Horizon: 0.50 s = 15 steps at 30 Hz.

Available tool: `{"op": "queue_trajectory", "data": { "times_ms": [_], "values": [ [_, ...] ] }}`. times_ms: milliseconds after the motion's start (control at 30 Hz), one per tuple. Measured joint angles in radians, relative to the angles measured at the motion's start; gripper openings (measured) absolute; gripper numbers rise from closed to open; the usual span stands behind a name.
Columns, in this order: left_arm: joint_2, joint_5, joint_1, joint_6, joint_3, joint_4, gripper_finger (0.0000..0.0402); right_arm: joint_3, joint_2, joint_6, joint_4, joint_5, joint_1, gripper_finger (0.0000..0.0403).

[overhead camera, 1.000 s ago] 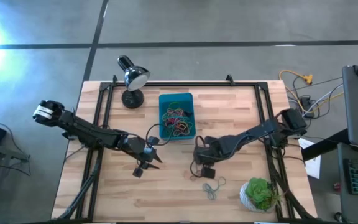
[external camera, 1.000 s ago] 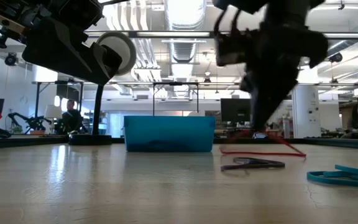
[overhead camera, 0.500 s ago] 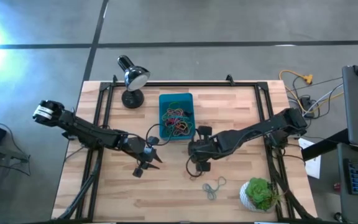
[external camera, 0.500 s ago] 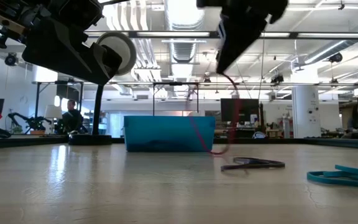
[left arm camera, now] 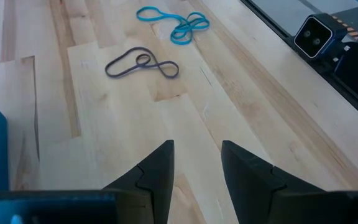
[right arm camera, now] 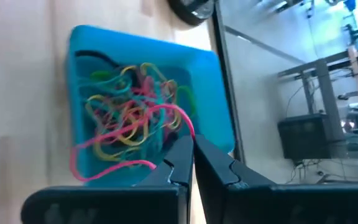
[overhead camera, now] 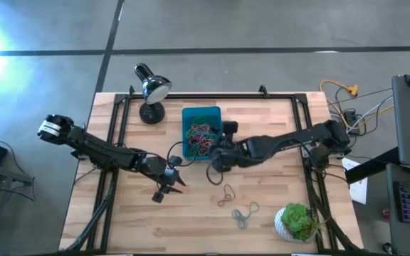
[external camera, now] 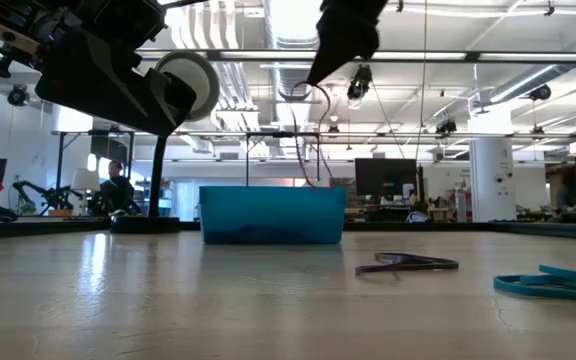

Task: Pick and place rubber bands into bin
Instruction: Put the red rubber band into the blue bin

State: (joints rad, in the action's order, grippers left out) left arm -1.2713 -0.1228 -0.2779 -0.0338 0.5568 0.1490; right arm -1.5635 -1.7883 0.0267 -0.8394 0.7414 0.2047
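The right gripper point(right arm camera: 191, 163), jaws clamped on a limp pink rubber band point(right arm camera: 114, 144), is dangling it over the teal bin point(overhead camera: 188, 114); the left gripper point(left arm camera: 196, 163), jaws apart, is waiting beside the bin.

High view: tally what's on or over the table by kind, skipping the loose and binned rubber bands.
Black desk lamp: 1
Teal-blue rectangular plastic bin: 1
Bushy green plant in a white pot: 1
Dark two-finger grippers: 2, the left gripper and the right gripper, which holds a red rubber band
Total: 5

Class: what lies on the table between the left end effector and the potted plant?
In the high view, two loose rubber bands lie between the left end effector and the potted plant.
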Motion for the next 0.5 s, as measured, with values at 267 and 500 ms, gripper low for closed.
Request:
{"op": "queue_trajectory", "data": {
  "times_ms": [267, 500],
  "values": [
    [0.0, 0.0, 0.0, 0.0, 0.0, 0.0, 0.0118, 0.017, 0.001, 0.108, 0.122, -0.028, -0.125, 0.0008],
    [0.0, 0.0, 0.0, 0.0, -0.001, 0.0, 0.0118, 0.059, 0.001, 0.058, 0.18, -0.298, -0.237, 0.0009]
  ]
}}
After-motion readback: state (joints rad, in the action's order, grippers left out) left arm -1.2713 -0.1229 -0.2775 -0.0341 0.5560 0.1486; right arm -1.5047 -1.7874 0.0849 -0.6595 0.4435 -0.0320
